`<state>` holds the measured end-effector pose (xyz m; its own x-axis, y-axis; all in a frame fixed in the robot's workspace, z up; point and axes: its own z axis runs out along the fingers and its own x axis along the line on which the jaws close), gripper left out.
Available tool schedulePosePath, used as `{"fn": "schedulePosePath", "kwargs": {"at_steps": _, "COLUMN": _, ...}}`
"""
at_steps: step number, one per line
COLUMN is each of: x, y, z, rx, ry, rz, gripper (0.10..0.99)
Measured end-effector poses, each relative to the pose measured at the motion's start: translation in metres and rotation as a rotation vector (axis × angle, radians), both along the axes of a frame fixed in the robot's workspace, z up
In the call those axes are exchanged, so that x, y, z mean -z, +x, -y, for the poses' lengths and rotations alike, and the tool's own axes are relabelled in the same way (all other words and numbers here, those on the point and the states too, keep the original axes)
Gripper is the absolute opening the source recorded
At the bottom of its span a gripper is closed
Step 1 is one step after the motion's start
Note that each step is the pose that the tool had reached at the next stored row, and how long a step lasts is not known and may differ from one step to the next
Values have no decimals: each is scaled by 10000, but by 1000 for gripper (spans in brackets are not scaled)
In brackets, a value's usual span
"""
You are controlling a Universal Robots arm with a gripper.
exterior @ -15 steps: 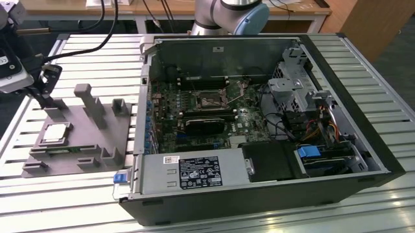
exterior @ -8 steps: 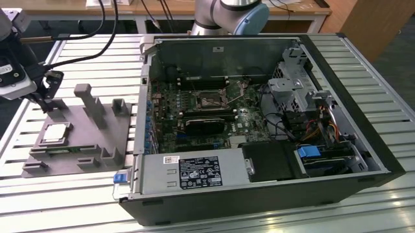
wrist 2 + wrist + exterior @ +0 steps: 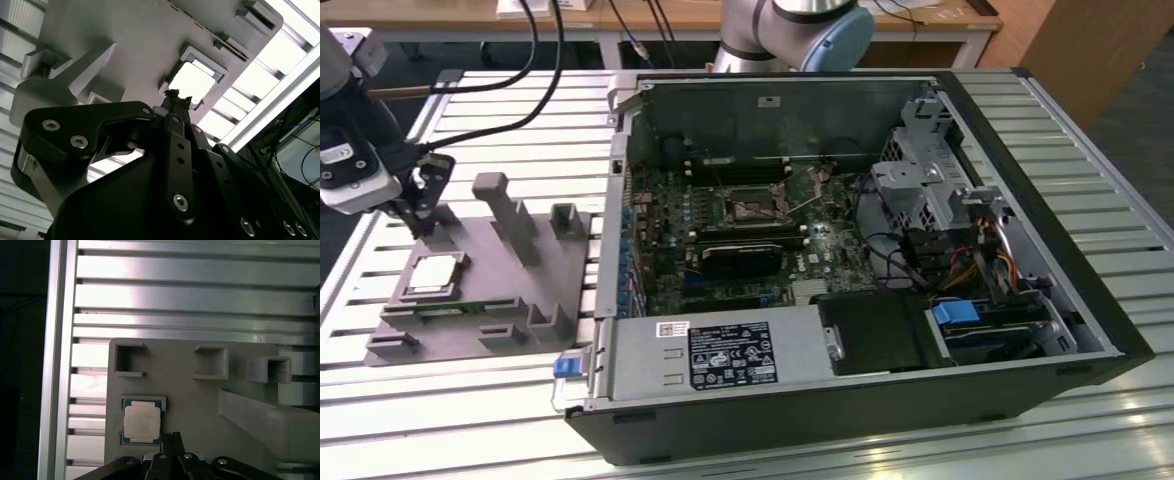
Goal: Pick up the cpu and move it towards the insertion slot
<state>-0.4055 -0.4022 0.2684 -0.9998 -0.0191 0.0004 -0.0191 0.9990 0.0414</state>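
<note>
The cpu [image 3: 434,272], a small square chip with a pale metal top, lies flat in a recess of the grey plastic tray [image 3: 520,275] on the exterior view's left. My gripper [image 3: 418,225] hangs just above the tray, slightly behind the chip and apart from it. Both wrist views show the cpu [image 3: 142,422] [image 3: 194,82] close beside the gripper [image 3: 170,436] [image 3: 175,94], whose fingertips stand together, shut on nothing. The insertion slot [image 3: 754,209], a shiny metal frame around a dark centre, sits on the motherboard inside the open computer case.
The open case [image 3: 1014,200] fills the middle and right of the slatted aluminium table [image 3: 494,120]. Upright posts [image 3: 494,200] rise from the tray near the gripper. A black block [image 3: 740,260] lies below the socket, with a white-labelled power supply box [image 3: 720,352] along the case's front.
</note>
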Motion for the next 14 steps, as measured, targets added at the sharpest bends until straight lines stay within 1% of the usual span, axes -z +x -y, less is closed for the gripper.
{"fn": "schedulePosePath", "kwargs": {"at_steps": 4, "x": 49, "y": -10, "z": -1, "rx": 1, "ry": 0, "rz": 0, "gripper": 102}}
{"fn": "schedulePosePath", "kwargs": {"at_steps": 7, "x": 99, "y": -35, "z": 0, "rx": 0, "ry": -1, "rz": -1, "gripper": 102}}
{"fn": "schedulePosePath", "kwargs": {"at_steps": 14, "x": 214, "y": -144, "z": 0, "rx": 0, "ry": 0, "rz": 0, "gripper": 102}}
